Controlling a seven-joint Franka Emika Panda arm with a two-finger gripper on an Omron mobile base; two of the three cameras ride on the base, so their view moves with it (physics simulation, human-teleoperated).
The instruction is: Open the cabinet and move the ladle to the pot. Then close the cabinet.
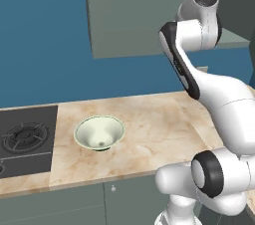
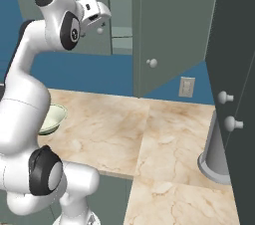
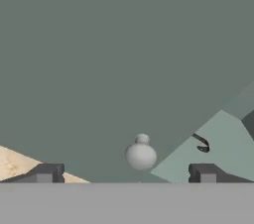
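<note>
The grey-green cabinet (image 1: 134,10) hangs on the blue wall above the counter. Its right door (image 2: 174,30), with a round knob (image 2: 152,62), stands swung out, and pale shelves (image 2: 122,35) show in the gap. My gripper (image 2: 105,15) is raised in front of the left door, just above that door's knob (image 2: 101,30). In the hand view my gripper (image 3: 125,173) is open, and the pale knob (image 3: 141,154) sits close ahead between the fingertips. On the pale shelf to the right lies a small dark curved thing (image 3: 201,142), likely the ladle. The pot is in view.
The pale green-white pot (image 1: 99,133) sits on the marble counter (image 1: 159,129), right of a dark stove (image 1: 25,139). At the right stand a tall dark unit with two knobs (image 2: 225,97) and a grey cylinder (image 2: 216,154). A wall outlet (image 2: 187,87) sits under the open door.
</note>
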